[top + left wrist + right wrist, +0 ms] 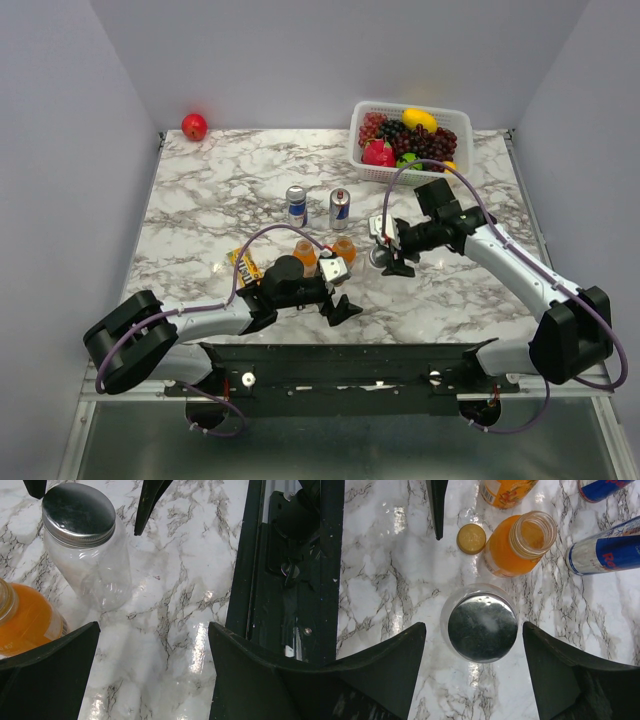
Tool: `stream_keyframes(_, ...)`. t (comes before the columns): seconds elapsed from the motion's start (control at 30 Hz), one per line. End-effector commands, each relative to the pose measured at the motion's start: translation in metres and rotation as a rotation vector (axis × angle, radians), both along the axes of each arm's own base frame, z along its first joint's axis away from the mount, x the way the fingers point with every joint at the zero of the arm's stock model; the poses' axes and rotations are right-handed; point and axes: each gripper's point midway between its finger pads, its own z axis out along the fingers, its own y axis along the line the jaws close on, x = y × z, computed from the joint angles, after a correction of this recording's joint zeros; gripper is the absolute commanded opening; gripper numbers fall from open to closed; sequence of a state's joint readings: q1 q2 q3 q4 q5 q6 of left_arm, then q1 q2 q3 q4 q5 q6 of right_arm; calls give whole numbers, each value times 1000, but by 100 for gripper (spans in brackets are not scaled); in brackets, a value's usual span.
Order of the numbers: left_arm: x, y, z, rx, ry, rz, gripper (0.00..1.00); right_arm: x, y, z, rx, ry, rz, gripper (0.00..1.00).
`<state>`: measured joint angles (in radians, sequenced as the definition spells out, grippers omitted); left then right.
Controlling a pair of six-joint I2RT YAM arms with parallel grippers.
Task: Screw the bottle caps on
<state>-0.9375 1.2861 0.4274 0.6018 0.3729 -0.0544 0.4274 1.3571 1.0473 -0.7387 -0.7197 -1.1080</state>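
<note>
A clear glass jar (451,605) stands upright with the silver lid (482,626) sitting on its mouth. My right gripper (474,647) hovers above it, open, one finger on each side of the lid and not touching it. Beyond the jar stands an orange bottle (506,552) with an open mouth, and a gold cap (471,538) lies flat on the table beside it. A second orange bottle (507,490) is cut off by the frame's top edge. My left gripper (152,670) is open over bare marble, with the jar (97,570) ahead of it and an orange bottle (27,622) at its left.
Two blue-and-silver drink cans (296,205) (340,208) stand behind the bottles. A white basket (358,150) of fruit sits at the back right and a red apple (194,126) at the back left. A yellow packet (243,263) lies by the left arm.
</note>
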Motion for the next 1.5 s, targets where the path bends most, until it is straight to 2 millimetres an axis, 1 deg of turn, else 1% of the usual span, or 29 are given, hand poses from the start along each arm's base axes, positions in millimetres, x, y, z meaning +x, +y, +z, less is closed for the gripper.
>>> stream_keyframes(0.0,1,2,2,-10,-1,24,99,7,9,5,29,-22,11,82)
stream_keyframes(0.3,2,2,0,-5,4,27,99,11,5,-2,3,-25,-4,70)
stream_keyframes(0.37,2,2,1,-6,3,27,99,11,6,0,5,-28,-3,65)
stream_keyframes(0.5,2,1,1,-5,4,24,99,14,6,5,12,-43,-19,61)
stream_keyframes(0.53,2,2,0,-3,6,26,99,15,7,10,19,-51,-18,61)
stream_keyframes(0.6,2,1,0,-3,2,25,99,11,7,12,15,-30,-12,60)
stream_keyframes(0.63,2,1,0,-3,2,24,99,12,8,18,18,-30,-10,59)
stream_keyframes(0.67,1,1,0,-2,4,22,99,11,8,18,12,-13,-8,58)
stream_keyframes(0.7,1,1,0,-3,5,21,99,7,7,16,1,17,-6,58)
stream_keyframes(0.8,0,0,0,-5,10,14,99,5,8,16,1,66,-8,57)
stream_keyframes(1.1,-2,1,-1,-2,16,7,99,-3,6,6,-34,141,6,57)
stream_keyframes(1.3,-3,1,-1,-7,20,7,99,-8,1,4,-53,158,8,57)
stream_keyframes(1.47,-2,0,0,-9,17,7,99,-10,3,9,-41,167,17,56)
